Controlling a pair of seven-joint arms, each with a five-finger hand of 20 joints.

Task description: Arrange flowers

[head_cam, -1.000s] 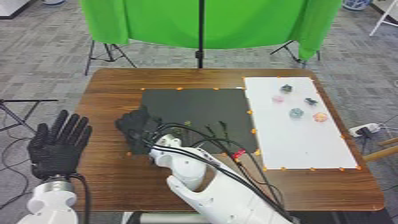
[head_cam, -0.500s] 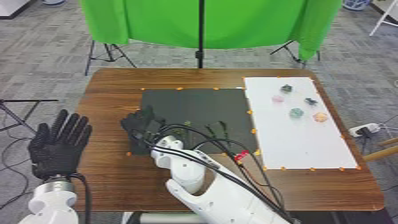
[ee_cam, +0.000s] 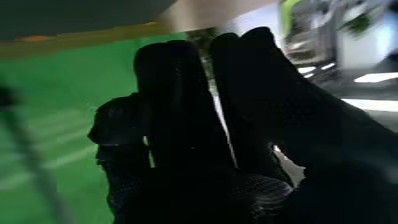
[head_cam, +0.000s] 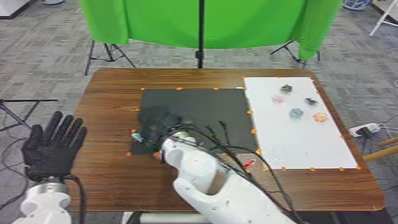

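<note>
Peach, pink, teal and dark petals are showing on the white sheet (head_cam: 306, 145), which is lying from one to four o'clock on the brown bench (head_cam: 115, 187). Around the middle of that loose cluster, the dark green flower (head_cam: 286, 88) is sitting near twelve, the pink flower (head_cam: 277, 99) at ten, the dark flower (head_cam: 311, 101) toward two, the peach flower (head_cam: 320, 117) between four and five, and the teal flower (head_cam: 296, 113) at six. Orange marks (head_cam: 253, 131) are dotting the sheet's edges. Left of the sheet, a black mat (head_cam: 209, 100) is spreading toward ten o'clock, with a slender dark stem (head_cam: 224, 131) lying at its four o'clock side. The right hand (head_cam: 158, 121) is hovering over the mat's nine o'clock side; whether it is grasping anything cannot be told. Just beside it, toward its seven o'clock, a small pale-blue item (head_cam: 136, 136) is showing, too small to name surely. At nine o'clock, along the bench's edge, the left hand (head_cam: 51, 151) is resting released, its fingers pointing up toward twelve and holding nothing. Past the far edge, at twelve, a green backdrop (head_cam: 258, 25) is hanging behind a black stand (head_cam: 201, 30).
</note>
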